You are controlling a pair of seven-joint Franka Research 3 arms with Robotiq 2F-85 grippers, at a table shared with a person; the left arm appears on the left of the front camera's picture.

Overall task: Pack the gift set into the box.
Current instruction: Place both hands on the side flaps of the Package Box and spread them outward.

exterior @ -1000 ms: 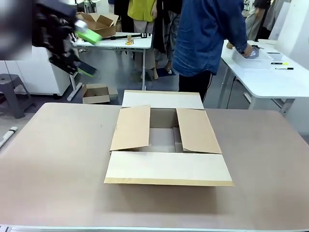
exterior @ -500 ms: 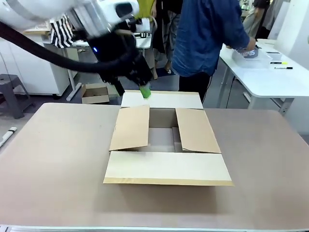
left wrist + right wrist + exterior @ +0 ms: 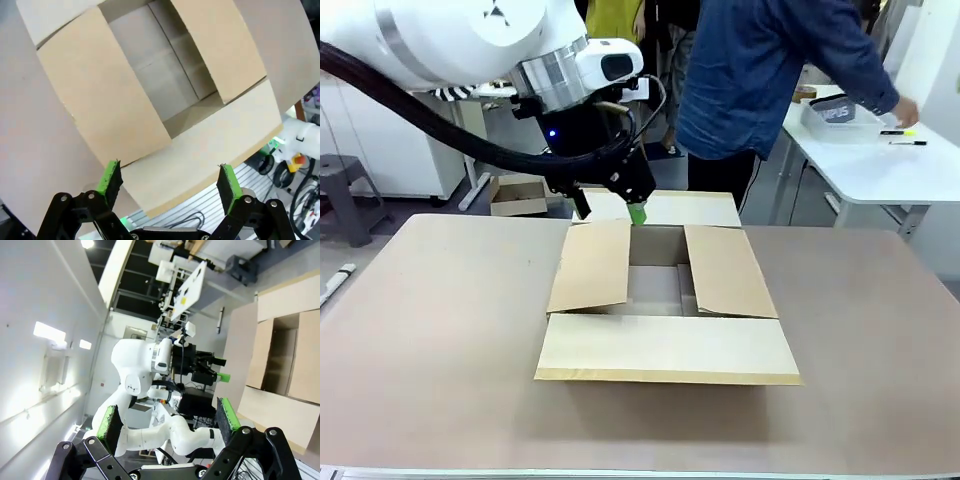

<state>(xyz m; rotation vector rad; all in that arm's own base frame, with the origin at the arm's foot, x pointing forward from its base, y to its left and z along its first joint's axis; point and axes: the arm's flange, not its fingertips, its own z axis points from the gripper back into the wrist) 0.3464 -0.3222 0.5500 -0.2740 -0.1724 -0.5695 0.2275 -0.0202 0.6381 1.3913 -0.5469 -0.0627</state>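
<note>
Left gripper [image 3: 168, 179]: jaws spread wide, empty, over the far-left corner of the box [image 3: 665, 345].
Box floor: mostly hidden under the side flaps [image 3: 592, 265].
Right gripper [image 3: 167, 422]: spread, empty.
Gift set [image 3: 835, 113]: on the side table [image 3: 880, 170] — indistinct.

The box [image 3: 665, 346], a brown corrugated carton, stands upright at the centre of the frame with its top open. Near and far flaps are folded flat outward. The two side flaps lean inward over the opening, and the bare floor shows between them. The gift set [image 3: 832, 114], a white basket with a dark piece inside, lies at the upper right, well apart from the box.
</note>
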